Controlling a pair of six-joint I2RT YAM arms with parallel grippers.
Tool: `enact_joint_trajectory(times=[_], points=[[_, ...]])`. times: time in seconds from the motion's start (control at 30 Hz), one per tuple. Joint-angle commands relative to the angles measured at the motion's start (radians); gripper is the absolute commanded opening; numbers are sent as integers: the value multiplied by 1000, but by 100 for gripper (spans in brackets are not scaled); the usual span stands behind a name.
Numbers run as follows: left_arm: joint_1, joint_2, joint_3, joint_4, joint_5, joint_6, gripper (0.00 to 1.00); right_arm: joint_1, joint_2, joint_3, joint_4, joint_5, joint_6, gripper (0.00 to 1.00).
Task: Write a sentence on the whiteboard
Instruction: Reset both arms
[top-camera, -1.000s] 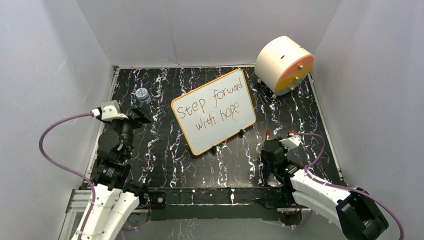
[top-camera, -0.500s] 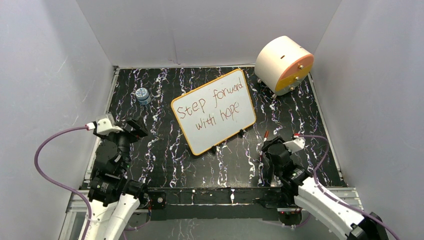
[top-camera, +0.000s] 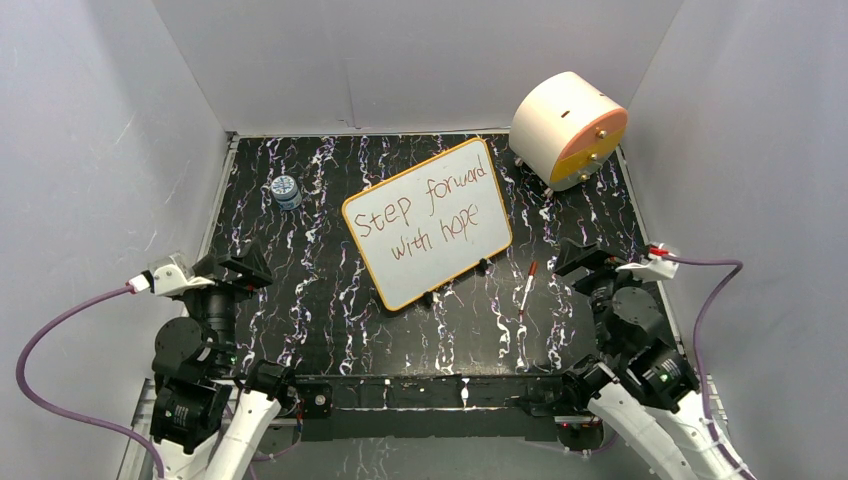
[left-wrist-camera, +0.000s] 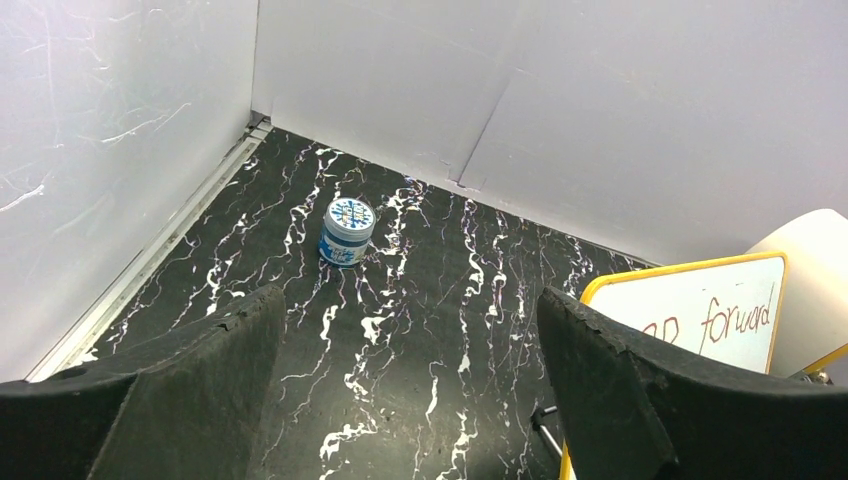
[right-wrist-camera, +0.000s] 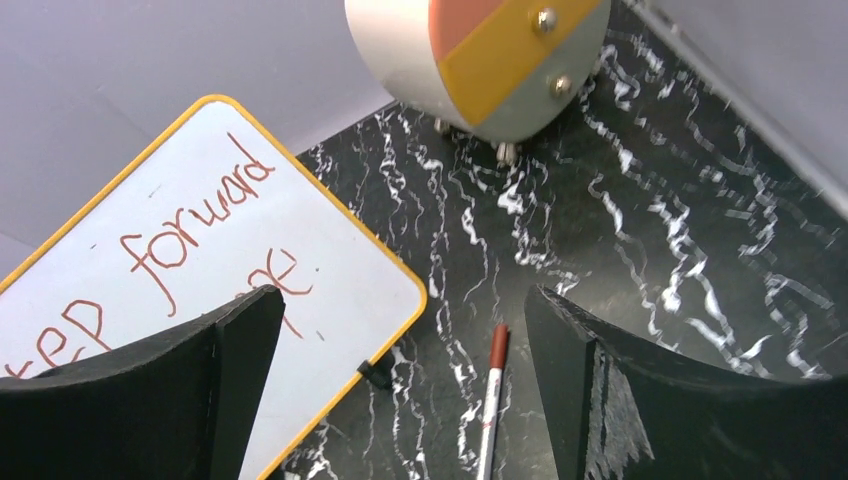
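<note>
2 lines make up the sentence (top-camera: 430, 212), "Step forward with hope", in reddish-brown across the whiteboard (top-camera: 428, 222). I judge the writing finished, as nothing looks cut short. The whiteboard sits in the middle of the top view on the table (top-camera: 330, 300), turned so its text climbs toward the upper right. Its black clip feet (top-camera: 431, 296) are on the lower edge. I judge that turn suits the right arm's reach.

The marker (top-camera: 526, 285) lies flat on the table, just right of the whiteboard's lower corner, and nothing touches it. Its red end points up the frame in the right wrist view. It rests between the whiteboard and the right tool (right-wrist-camera: 400, 300), a spot I judge easy to reach again without going over the text.

That right tool is spread wide with nothing between its fingers, and it hangs at the lower right of the top view, apart from the marker. The left tool (left-wrist-camera: 405, 300) is also spread wide and empty, low at the left, well away from the whiteboard. With both arms low at the sides, the top camera sees the words unobstructed.

1 small blue jar (top-camera: 286, 190) stands upper left, and 1 peach-and-orange drum (top-camera: 568, 128) rests on its small feet at the upper right. Both are apart from the whiteboard.
</note>
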Motion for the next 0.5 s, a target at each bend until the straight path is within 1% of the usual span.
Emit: enact_joint_trajectory(times=[0.0, 0.1, 0.2, 0.37, 0.47], points=[[6, -19, -5, -3, -10, 19, 92, -1, 0, 101, -49, -2, -189, 99], [6, -23, -34, 6, 7, 14, 93, -1, 1, 140, -47, 4, -270, 99], [5, -30, -73, 27, 31, 29, 93, -2, -15, 133, -18, 6, -342, 99], [6, -60, -146, 86, 78, 23, 93, -2, -62, 56, 45, 0, -378, 99], [5, -64, -163, 96, 91, 23, 93, -2, -74, 50, 58, 3, -380, 99]])
